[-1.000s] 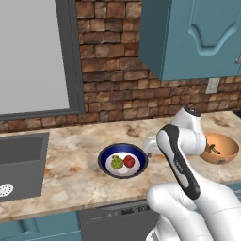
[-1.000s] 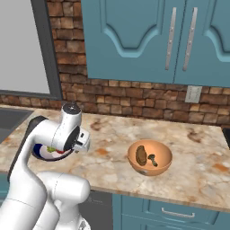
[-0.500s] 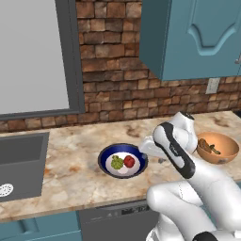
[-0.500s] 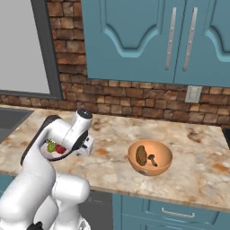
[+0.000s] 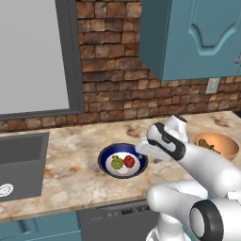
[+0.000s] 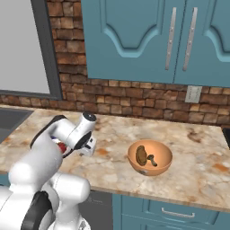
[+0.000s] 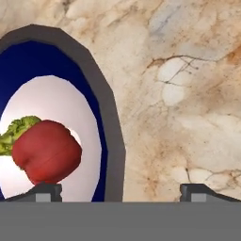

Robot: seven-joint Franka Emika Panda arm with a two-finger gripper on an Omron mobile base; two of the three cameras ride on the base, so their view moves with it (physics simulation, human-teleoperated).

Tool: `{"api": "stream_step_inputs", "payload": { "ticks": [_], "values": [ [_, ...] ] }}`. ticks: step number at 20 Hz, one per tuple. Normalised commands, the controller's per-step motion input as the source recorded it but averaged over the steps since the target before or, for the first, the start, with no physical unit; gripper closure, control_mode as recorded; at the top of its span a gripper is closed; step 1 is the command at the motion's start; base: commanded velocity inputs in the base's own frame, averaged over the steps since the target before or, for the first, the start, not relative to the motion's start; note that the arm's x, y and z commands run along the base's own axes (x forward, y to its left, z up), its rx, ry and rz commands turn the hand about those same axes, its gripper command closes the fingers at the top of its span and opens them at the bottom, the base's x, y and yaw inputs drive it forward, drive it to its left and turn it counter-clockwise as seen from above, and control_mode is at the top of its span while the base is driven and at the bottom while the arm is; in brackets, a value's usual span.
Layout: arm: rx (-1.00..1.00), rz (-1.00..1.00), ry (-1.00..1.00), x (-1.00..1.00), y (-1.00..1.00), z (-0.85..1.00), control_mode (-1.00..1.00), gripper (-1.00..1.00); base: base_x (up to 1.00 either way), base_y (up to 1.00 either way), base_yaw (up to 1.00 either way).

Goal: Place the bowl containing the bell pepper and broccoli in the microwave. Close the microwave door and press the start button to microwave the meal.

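While the bowl (image 5: 123,161) sits on the counter (image 5: 70,179) w/ broccoli (image 5: 116,162) and bell pepper (image 5: 129,161) inside, nothing's done yet. Just right of it the claw (image 7: 120,190) hangs low, tips apart, straddling the rim (no contact I can see). Left to do: grasp, load microwave, shut door, press start.

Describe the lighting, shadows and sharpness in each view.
Left base view: even, flat light, no visible shadow under the bowl, brick slightly soft. Right base view: similarly even, no glare on the counter. Hand view: the pepper and bowl rim loom large and soft-edged, with a mild sheen on the pepper.
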Motion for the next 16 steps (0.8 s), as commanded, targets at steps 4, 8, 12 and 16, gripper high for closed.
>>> {"api": "stream_step_inputs", "payload": {
  "ticks": [4,8,12,16],
  "values": [
    [0.0,0.0,0.01,0.18,0.28,-0.27,-1.0,-1.0,0.0,0.0,0.0],
    [0.0,0.0,0.01,0.12,0.2,-0.24,-1.0,-1.0,0.0,0.0,0.0],
    [0.0,0.0,0.01,0.06,0.12,-0.19,-1.0,1.0,0.0,0.0,0.0],
    [0.0,0.0,0.0,0.0,0.0,0.0,-1.0,1.0,0.0,0.0,0.0]
  ]
}}
